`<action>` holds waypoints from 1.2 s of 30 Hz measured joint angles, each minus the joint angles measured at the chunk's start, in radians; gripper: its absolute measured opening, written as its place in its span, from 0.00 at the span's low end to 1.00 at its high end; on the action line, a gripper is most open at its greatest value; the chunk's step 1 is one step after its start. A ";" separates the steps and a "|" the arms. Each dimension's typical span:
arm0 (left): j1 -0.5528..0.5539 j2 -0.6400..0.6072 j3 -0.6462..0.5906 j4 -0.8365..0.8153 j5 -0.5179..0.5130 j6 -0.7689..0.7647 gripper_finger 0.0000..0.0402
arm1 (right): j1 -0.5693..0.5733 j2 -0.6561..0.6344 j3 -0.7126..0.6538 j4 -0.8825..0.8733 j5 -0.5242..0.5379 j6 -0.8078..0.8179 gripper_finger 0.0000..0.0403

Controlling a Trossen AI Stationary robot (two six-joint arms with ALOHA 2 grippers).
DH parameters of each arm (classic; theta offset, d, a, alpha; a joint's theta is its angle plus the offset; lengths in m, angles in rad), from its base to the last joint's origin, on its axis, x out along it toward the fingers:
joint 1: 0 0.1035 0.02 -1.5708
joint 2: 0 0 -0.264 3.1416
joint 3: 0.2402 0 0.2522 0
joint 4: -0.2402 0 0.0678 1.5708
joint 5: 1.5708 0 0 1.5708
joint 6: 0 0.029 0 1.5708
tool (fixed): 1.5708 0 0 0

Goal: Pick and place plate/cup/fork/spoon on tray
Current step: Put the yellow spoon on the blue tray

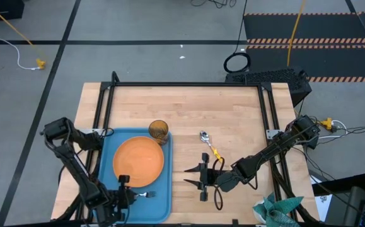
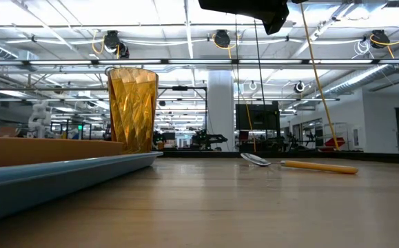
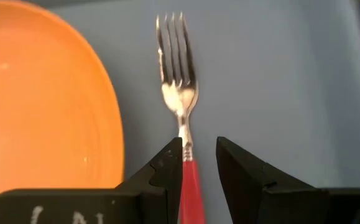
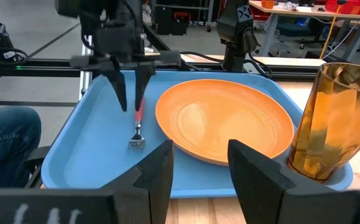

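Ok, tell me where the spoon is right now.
In the high view the spoon lies on the bare table, right of the cup and tray, just beyond the right gripper.

No text, label, brand or number can be read in any of the views. The left pincer (image 3: 198, 163) carries pale marks on the dark body below its fingers, and the right pincer (image 4: 199, 167) carries similar pale strokes, but both sets are blurred and cut off by the picture edge, so no letters can be made out. A small white mark on a far dark arm joint (image 4: 242, 12) is too small to tell.
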 joint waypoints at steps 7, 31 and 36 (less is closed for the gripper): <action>0.015 -0.065 0.036 0.000 -0.021 0.066 0.25 | 0.000 0.000 0.000 0.001 0.023 0.014 0.36; 0.185 -0.195 0.047 0.001 -0.115 0.294 0.25 | -0.151 -0.112 0.000 -0.804 -0.109 0.432 0.36; 0.211 -0.195 0.047 0.000 -0.115 0.316 0.25 | -0.213 -0.193 0.000 -1.022 -0.154 0.521 0.36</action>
